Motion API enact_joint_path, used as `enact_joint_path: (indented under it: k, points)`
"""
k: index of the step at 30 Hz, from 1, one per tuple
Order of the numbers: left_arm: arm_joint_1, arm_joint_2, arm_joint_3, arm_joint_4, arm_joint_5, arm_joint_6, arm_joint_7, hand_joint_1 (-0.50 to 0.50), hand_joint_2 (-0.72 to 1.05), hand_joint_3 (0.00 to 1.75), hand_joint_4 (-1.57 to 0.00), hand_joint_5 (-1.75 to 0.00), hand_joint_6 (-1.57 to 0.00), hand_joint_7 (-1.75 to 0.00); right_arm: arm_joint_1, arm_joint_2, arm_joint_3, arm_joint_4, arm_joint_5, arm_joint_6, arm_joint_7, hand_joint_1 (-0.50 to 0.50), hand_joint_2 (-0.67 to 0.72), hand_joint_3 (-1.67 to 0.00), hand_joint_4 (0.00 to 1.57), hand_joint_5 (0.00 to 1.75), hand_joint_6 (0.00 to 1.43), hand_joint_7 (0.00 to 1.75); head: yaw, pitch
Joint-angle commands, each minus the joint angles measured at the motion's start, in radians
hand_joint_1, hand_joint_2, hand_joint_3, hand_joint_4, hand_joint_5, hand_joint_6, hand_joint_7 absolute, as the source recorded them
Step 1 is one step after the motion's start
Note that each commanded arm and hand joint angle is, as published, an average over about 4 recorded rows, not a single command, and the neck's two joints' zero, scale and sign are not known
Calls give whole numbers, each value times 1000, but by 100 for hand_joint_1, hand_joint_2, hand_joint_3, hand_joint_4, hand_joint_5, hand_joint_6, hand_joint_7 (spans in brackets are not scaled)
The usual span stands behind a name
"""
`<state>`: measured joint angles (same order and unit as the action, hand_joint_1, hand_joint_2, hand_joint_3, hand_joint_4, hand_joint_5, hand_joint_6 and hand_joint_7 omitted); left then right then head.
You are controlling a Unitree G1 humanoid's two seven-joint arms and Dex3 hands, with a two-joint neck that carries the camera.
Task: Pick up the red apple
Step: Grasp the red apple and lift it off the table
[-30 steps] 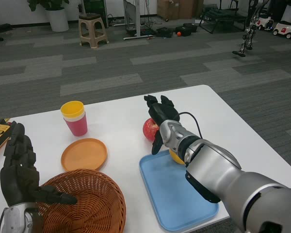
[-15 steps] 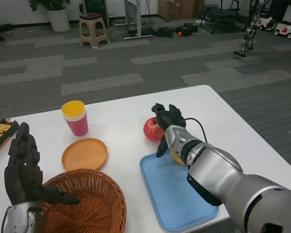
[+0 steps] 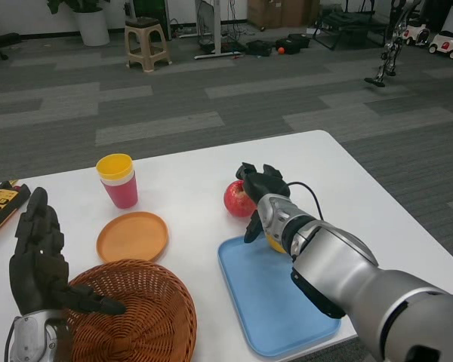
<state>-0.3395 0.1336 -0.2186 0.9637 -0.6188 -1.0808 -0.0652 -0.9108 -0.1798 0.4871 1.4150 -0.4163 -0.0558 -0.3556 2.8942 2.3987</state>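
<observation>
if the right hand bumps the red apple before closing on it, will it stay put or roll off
The red apple is round and sits on bare white table, so a nudge would likely roll it. Its skin looks smooth and glossy, so it may slip under the fingers of the right hand. It looks firm, so it probably won't deform.

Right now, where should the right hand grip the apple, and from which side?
Grip the apple around its round middle, coming from its right, where the right hand already curls; its left side is bare table.
</observation>
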Motion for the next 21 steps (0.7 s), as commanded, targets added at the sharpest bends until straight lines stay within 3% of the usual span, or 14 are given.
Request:
enact_joint_path:
  k: [1,21]
  points:
    - [8,1,-4,-3,-1,4,-4,-50,-72,9,0,0,-29,-2,6,5,5,2,-3,7,4,-25,-22,-8,0,0,0,84,1,3]
    - [13,1,9,-4,-2,3,-7,-50,-70,9,0,0,-29,0,12,14,15,-6,-11,-4,14,-25,-22,-8,0,10,0,86,24,10]
